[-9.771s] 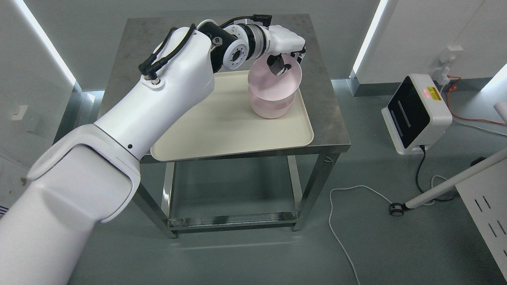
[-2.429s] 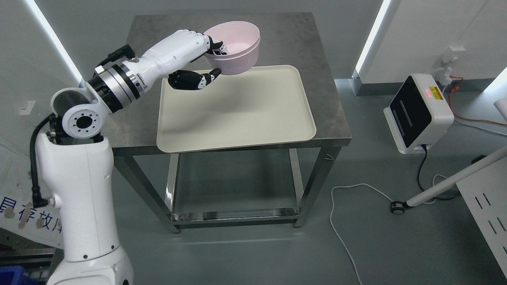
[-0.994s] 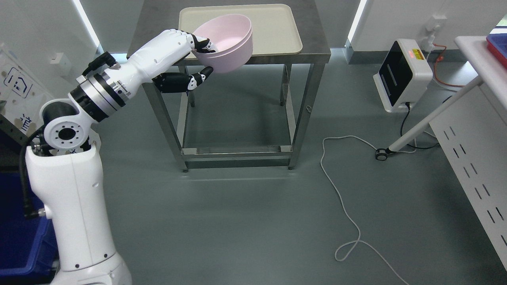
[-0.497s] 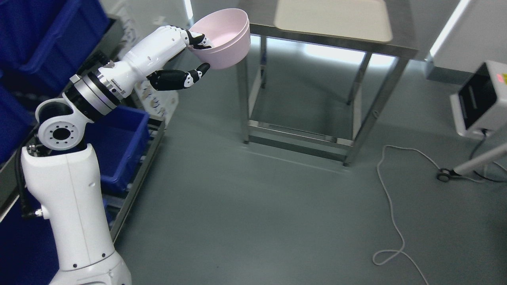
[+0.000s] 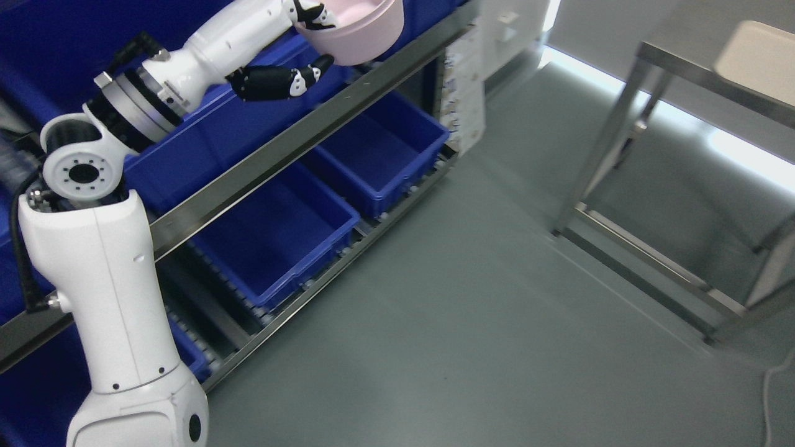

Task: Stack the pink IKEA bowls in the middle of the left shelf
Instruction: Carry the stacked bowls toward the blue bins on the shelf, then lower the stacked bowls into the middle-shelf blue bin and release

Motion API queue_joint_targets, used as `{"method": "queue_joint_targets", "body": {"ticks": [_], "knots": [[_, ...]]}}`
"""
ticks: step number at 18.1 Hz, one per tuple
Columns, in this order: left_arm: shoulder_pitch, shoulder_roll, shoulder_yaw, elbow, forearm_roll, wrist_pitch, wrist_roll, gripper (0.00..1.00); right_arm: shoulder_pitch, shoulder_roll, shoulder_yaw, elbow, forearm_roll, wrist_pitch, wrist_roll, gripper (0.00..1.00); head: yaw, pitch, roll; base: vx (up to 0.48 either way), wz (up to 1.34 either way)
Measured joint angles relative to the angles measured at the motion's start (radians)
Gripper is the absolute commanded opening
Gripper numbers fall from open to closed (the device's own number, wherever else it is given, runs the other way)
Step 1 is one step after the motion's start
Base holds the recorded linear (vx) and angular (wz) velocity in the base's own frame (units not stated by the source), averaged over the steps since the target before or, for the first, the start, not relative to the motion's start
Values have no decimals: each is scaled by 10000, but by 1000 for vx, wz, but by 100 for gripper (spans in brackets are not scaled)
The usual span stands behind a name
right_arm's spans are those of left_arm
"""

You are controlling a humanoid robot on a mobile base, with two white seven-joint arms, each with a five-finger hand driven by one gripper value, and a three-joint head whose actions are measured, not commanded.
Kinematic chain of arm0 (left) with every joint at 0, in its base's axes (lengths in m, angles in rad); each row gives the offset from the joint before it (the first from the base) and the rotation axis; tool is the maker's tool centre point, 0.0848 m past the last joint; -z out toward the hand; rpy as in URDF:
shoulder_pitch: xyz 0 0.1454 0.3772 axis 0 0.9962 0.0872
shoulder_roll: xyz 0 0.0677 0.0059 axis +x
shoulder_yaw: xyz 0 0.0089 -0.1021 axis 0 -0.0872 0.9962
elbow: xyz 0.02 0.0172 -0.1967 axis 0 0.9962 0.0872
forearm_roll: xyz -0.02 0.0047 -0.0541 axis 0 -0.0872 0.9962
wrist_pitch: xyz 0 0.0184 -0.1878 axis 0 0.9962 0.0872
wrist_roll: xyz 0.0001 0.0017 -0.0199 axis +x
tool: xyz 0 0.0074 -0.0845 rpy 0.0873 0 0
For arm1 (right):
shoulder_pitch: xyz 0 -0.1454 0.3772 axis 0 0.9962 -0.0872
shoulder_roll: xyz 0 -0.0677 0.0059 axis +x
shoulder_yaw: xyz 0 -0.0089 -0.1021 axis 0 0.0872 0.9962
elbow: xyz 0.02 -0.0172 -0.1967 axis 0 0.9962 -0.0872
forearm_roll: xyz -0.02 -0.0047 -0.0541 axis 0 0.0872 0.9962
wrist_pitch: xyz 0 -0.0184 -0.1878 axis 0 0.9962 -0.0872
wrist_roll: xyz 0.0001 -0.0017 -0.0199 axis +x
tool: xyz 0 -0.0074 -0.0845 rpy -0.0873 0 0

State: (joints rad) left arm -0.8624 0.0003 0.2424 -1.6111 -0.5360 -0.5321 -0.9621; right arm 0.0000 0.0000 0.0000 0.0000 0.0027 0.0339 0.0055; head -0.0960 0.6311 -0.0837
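My left hand point(image 5: 308, 38) is shut on the rim of the stacked pink bowls point(image 5: 360, 34), fingers inside the rim and the black thumb beneath. The bowls hang at the top edge of the head view, partly cut off, in front of a blue bin point(image 5: 217, 133) on the shelf's middle level. My white left arm point(image 5: 112, 205) rises from the lower left. The right arm is out of view.
A metal shelf rail point(image 5: 298, 133) runs diagonally. Three blue bins point(image 5: 282, 239) point(image 5: 379, 152) sit on the lower roller level. The steel table point(image 5: 677, 155) with the cream tray point(image 5: 758, 53) stands at right. Grey floor point(image 5: 466, 323) lies between.
The whole picture has swung left, so the camera turned: the shelf with blue bins now fills the left and the table has slid right. The hand still holds the bowls, now higher in the picture.
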Motion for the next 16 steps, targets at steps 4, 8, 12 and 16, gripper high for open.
{"method": "queue_joint_targets", "body": {"ticks": [4, 8, 12, 16], "knots": [[-780, 354, -441, -3, -301, 498, -361, 6, 0, 0, 0, 0, -14, -1, 0, 100, 0, 0, 0, -184, 1044], [-801, 914, -700, 26, -428, 625, -880, 7, 1, 0, 0, 0, -22, -59, 0, 100, 0, 0, 0, -99, 735], [-559, 1608, -731, 308, -494, 640, -944, 7, 0, 0, 0, 0, -24, -23, 0, 100, 0, 0, 0, -49, 624], [-396, 2131, -759, 811, -554, 618, -825, 7, 1, 0, 0, 0, -25, -1, 0, 100, 0, 0, 0, -17, 422]]}}
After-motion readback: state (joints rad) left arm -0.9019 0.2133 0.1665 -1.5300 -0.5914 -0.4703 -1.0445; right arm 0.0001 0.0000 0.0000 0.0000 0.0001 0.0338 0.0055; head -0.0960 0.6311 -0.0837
